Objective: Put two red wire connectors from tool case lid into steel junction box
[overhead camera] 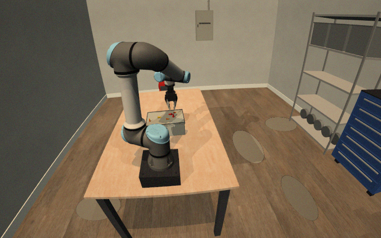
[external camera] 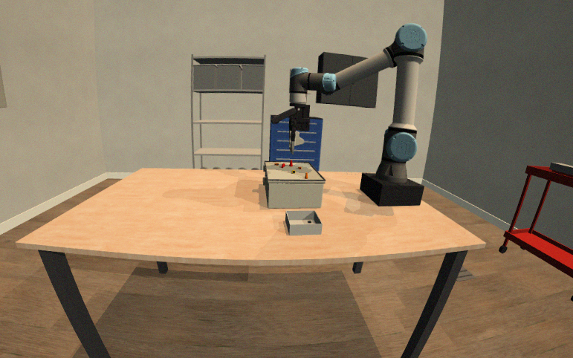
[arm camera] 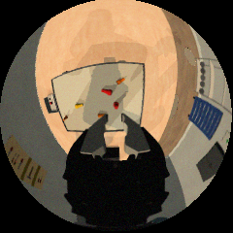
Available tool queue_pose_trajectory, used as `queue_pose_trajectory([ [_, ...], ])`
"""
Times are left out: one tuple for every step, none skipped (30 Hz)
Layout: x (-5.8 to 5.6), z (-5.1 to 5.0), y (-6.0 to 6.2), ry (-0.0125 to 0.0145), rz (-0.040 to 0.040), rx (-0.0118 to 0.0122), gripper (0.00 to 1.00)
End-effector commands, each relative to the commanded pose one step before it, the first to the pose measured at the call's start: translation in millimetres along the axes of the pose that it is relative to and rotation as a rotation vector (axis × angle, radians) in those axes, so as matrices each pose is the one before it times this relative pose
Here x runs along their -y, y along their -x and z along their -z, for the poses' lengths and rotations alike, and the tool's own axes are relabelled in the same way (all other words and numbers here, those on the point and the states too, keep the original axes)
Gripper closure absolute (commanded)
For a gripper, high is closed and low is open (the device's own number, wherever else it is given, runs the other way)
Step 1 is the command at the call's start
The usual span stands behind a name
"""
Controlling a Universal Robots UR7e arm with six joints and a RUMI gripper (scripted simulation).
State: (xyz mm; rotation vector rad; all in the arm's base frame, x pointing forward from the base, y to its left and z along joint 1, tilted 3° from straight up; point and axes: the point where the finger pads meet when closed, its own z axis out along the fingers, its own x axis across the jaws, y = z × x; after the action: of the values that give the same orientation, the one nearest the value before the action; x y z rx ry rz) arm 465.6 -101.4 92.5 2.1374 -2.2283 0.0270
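Note:
The grey tool case (overhead camera: 165,120) (arm camera: 99,99) stands mid-table, and its flat lid carries several small wire connectors. Two red connectors (arm camera: 107,90) (arm camera: 116,105) lie near the lid's middle, with orange ones (arm camera: 120,81) around them. They show as red specks in the exterior view (external camera: 290,163). My gripper (arm camera: 114,114) (overhead camera: 171,106) hangs well above the lid, pointing down, its fingers a little apart with nothing between them. The small steel junction box (external camera: 303,222) sits on the table beside the case, with a small red piece inside. It also shows in the wrist view (arm camera: 49,102).
The robot base (overhead camera: 159,171) stands on the table close to the case. A metal shelf (overhead camera: 345,73) and a blue drawer cabinet (overhead camera: 375,138) stand to one side of the room, and a red cart (external camera: 559,222) stands off the table.

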Motion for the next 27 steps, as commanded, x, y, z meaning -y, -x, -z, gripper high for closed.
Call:
queue_pose_trajectory([
  [-1.39, 0.28, -4.87, -0.00182, -0.01821, -0.0005, 0.82],
  [0.0, 0.0, 0.0, 0.0, 0.0, 0.0, 0.82],
  [0.0, 0.0, 0.0, 0.0, 0.0, 0.0, 0.82],
  [0.0, 0.0, 0.0, 0.0, 0.0, 0.0, 0.82],
  [0.0, 0.0, 0.0, 0.0, 0.0, 0.0, 0.82],
  [0.0, 0.0, 0.0, 0.0, 0.0, 0.0, 0.82],
  [0.01, -0.35, 0.0, 0.00001, 0.0, 0.0, 0.82],
  [0.02, -2.01, 0.0, 0.00005, -0.00002, -0.00001, 0.82],
  [0.04, -4.26, 0.0, 0.00006, -0.00003, -0.00002, 0.82],
  [0.0, 0.0, 0.0, 0.0, 0.0, 0.0, 0.82],
  [0.0, 0.0, 0.0, 0.0, 0.0, 0.0, 0.82],
  [0.06, -6.19, 0.0, 0.0, 0.0, 0.0, 0.82],
  [0.06, -7.28, 0.01, 0.0, 0.0, 0.0, 0.82],
  [0.08, -7.24, 0.0, 0.0, 0.0, 0.0, 0.82],
  [0.06, -6.08, 0.0, 0.0, 0.0, 0.0, 0.82],
  [0.04, -4.13, 0.0, 0.0, 0.0, 0.0, 0.82],
  [0.01, -1.93, 0.0, 0.0, 0.0, 0.0, 0.82],
  [0.0, -0.33, 0.0, 0.0, 0.0, 0.0, 0.82],
  [0.0, 0.0, 0.0, 0.0, 0.0, 0.0, 0.82],
  [0.0, 0.0, 0.0, 0.0, 0.0, 0.0, 0.82],
  [0.0, 0.0, 0.0, 0.0, 0.0, 0.0, 0.82],
  [0.0, 0.0, 0.0, 0.0, 0.0, 0.0, 0.82],
  [0.0, 0.0, 0.0, 0.0, 0.0, 0.0, 0.82],
  [0.0, 0.0, 0.0, 0.0, 0.0, 0.0, 0.82],
  [0.0, 0.0, 0.0, 0.0, 0.0, 0.0, 0.82],
  [0.0, 0.0, 0.0, 0.0, 0.0, 0.0, 0.82],
  [0.0, 0.0, 0.0, 0.0, 0.0, 0.0, 0.82],
])
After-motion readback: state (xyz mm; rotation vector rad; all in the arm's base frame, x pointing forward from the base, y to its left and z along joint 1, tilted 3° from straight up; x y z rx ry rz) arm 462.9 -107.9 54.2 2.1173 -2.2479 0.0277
